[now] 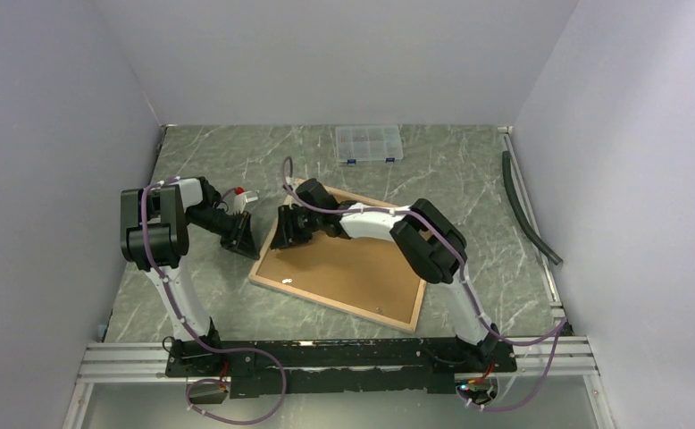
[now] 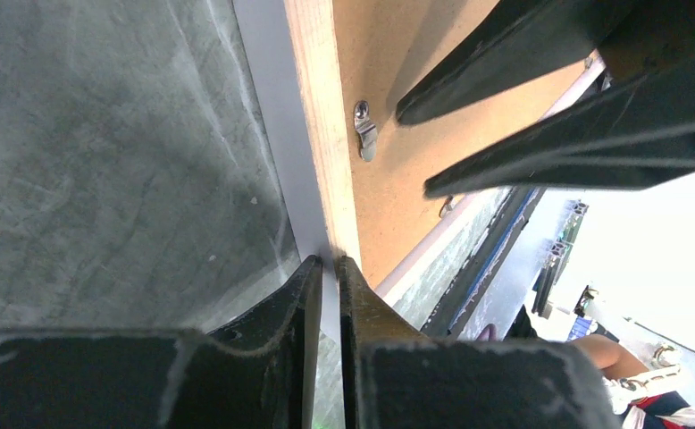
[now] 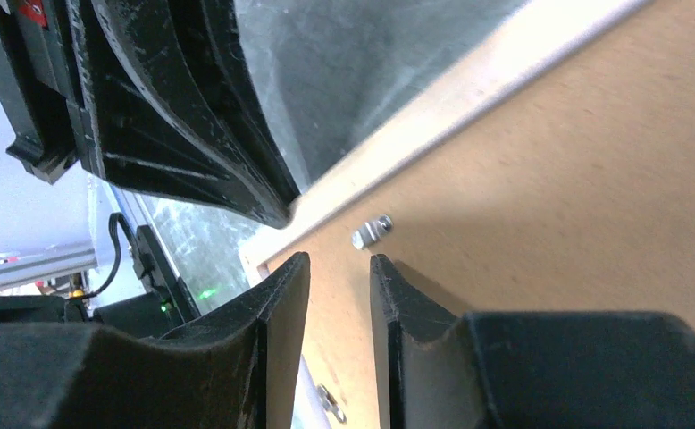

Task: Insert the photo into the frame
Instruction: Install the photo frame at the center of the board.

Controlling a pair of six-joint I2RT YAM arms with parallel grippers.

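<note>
The left tool (image 2: 328, 264) has its fingers almost together, tips right at the wood rim of the frame (image 2: 320, 107); I cannot tell if they pinch it. The right tool (image 3: 339, 266) is a little apart over the brown backing board (image 3: 576, 179), beside a small metal clip (image 3: 372, 231). The frame lies face down on the worktop (image 1: 469, 179), and the board hides what is under it.
</note>
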